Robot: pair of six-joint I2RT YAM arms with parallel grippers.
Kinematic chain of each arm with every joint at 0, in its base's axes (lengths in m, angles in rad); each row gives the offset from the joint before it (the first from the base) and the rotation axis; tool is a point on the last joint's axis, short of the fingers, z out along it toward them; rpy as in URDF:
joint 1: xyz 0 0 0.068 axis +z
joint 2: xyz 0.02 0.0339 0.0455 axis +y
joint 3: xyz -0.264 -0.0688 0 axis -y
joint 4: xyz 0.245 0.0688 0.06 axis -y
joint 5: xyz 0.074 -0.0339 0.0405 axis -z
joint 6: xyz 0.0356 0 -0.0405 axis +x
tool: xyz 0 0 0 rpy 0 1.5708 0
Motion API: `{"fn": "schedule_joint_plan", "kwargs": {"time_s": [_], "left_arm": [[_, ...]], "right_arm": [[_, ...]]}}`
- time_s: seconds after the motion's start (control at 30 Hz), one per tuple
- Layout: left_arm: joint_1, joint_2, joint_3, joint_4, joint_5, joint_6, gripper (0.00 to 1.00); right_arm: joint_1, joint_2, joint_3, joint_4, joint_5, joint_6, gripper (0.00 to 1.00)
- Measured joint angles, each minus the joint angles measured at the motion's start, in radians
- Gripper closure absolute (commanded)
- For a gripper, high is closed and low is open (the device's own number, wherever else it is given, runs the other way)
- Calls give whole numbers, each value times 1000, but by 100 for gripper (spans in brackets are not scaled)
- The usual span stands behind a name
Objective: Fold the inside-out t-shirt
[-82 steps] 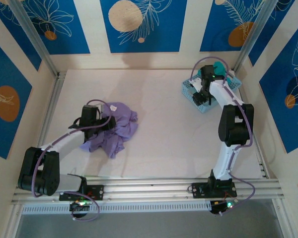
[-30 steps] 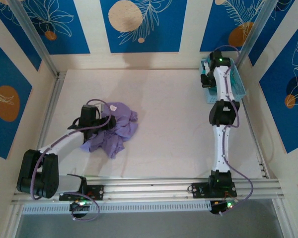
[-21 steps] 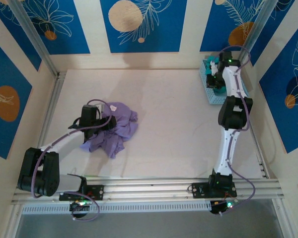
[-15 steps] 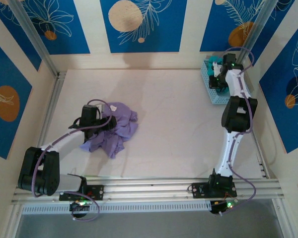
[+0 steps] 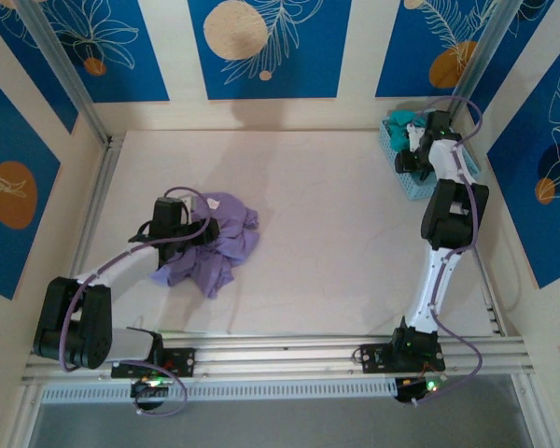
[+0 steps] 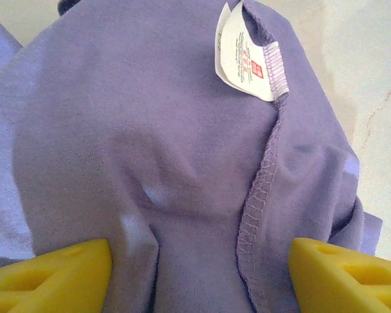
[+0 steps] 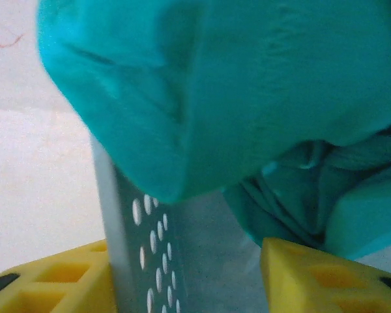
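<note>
The inside-out t-shirt (image 5: 219,241) lies crumpled, lavender, on the table's left half, its white label (image 5: 208,200) at the far edge. My left gripper (image 5: 199,230) hovers just above it, open. In the left wrist view the yellow fingers (image 6: 49,274) are held above the lavender cloth (image 6: 150,130), which spans the gap between them; seam and label (image 6: 242,55) face up. My right gripper (image 5: 409,161) is at the far right corner, open, its fingers (image 7: 316,274) straddling a basket wall (image 7: 140,241).
A light blue perforated basket (image 5: 409,187) stands by the right wall, holding a teal-green garment (image 5: 403,121) that spills over the wall (image 7: 234,85). Bare table stretches between the shirt and the basket. A metal rail (image 5: 280,350) borders the near edge.
My right arm has carried the basket toward the far right wall and its jaws have come apart around the basket wall. The left arm and shirt have not moved.
</note>
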Motion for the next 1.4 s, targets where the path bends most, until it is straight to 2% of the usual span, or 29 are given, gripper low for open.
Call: {"fn": "schedule_joint_plan", "kwargs": {"time_s": [0.03, 0.1, 0.33, 0.43, 0.53, 0.63, 0.77, 0.87, 1.03, 1.17, 1.27, 1.4], "left_arm": [[0, 0, 0, 0, 0, 0, 28], [0, 0, 0, 0, 1, 0, 28], [0, -6, 0, -3, -1, -2, 26], [-1, -36, 0, -17, -35, -3, 28], [-1, -62, 0, -29, -81, 3, 39], [-1, -61, 1, -48, -97, 7, 53], [-2, -48, 0, -61, -80, 8, 83], [-2, -54, 0, -60, -48, 4, 100], [-2, -163, -35, -28, 28, -31, 100], [-2, -275, -38, 13, 97, -62, 100], [-2, -338, -37, 21, 117, -64, 100], [-2, -359, -37, 16, 119, -63, 100]], "right_arm": [[-2, 0, 0, 0, 3, 9, 25], [-2, -3, 0, -1, 3, 25, 19], [13, -89, 6, -28, -28, 108, 13], [37, -174, 14, -33, -51, 148, 13], [96, -274, 19, -31, -80, 187, 14], [206, -363, 16, -26, -95, 206, 16], [417, -452, -51, -3, -127, 212, 18], [562, -514, -185, 23, -188, 213, 20], [719, -597, -467, 120, -282, 251, 23], [808, -583, -647, 268, -348, 323, 25], [831, -517, -701, 370, -392, 385, 26], [844, -407, -695, 473, -405, 440, 34]]}}
